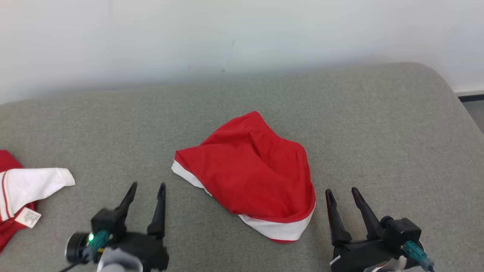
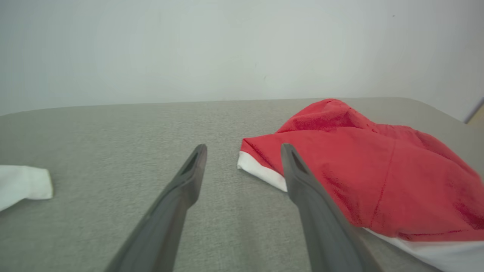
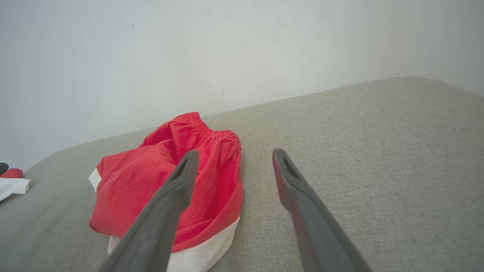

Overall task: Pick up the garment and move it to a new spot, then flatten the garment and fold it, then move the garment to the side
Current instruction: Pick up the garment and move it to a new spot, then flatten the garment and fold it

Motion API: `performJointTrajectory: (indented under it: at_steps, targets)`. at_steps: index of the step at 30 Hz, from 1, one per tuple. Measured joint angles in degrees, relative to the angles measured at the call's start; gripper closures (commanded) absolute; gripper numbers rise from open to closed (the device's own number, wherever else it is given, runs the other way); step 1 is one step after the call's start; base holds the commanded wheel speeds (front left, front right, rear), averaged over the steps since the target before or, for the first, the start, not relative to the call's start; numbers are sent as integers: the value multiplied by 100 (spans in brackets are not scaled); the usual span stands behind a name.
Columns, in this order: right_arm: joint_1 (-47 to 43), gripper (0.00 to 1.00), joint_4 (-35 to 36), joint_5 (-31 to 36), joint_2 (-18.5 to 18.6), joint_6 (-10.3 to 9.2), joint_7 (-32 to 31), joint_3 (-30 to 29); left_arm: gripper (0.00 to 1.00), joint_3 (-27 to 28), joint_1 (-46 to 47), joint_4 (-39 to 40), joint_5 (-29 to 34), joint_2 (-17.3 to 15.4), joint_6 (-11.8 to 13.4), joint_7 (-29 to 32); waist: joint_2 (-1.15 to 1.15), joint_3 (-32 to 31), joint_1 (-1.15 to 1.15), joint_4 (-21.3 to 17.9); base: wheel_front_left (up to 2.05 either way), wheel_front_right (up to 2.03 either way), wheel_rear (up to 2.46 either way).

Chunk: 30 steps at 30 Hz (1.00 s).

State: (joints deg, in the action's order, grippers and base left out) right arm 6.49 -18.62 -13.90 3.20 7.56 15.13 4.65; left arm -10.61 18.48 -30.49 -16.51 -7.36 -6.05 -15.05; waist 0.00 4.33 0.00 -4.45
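Our left gripper [image 1: 147, 186] hangs low over the grey cushion [image 1: 378, 124] with its two dark fingers [image 2: 189, 177] spread wide and nothing between them; in our left wrist view bare fabric and a corner of a red garment show in the gap. Just ahead of it and to its right lies the garment [image 1: 251, 170], a pair of red shorts with a white band along the hem. It rests crumpled and loosely doubled over on the cushion, and its nearest white corner sits close to the tip of our right-hand finger without touching it. Our right gripper [image 1: 342, 190] sits on the garment's other side, likewise spread apart and empty. The shorts lie ahead of it and to its left, the gathered waistband turned away from us and the white hem nearest its left finger. So the garment sits between our two grippers and slightly beyond their tips, held by neither. Farther out to the left of our left gripper, well apart, a second garment [image 1: 34, 183] in red and white lies at the cushion's edge with a small label [image 1: 27, 217] showing. Beyond the cushion rises a plain pale wall [image 1: 227, 34].
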Motion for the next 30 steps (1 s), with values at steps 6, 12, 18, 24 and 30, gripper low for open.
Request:
performJointTrajectory:
  at_steps: [6,12,18,24,30]
  targets:
    - [-86,0,-51,64,-2,0,0,16,0,641,-864,597,374,19,-9,0,0,-172,0,113,0,0,0]
    - [-214,0,-122,96,15,0,0,80,0,1203,-1573,1084,625,192,-43,0,0,-318,0,198,0,0,0]
    - [-277,0,-202,99,88,0,0,102,0,1460,-2082,1504,777,387,-43,0,0,-383,-1,273,0,0,0]
    - [-302,0,-237,130,118,0,0,109,0,1533,-2332,1615,905,428,-47,0,0,-413,0,299,0,0,0]
    - [-337,0,-279,132,115,0,0,116,0,1490,-2397,1622,883,437,-52,0,0,-407,0,318,0,0,0]
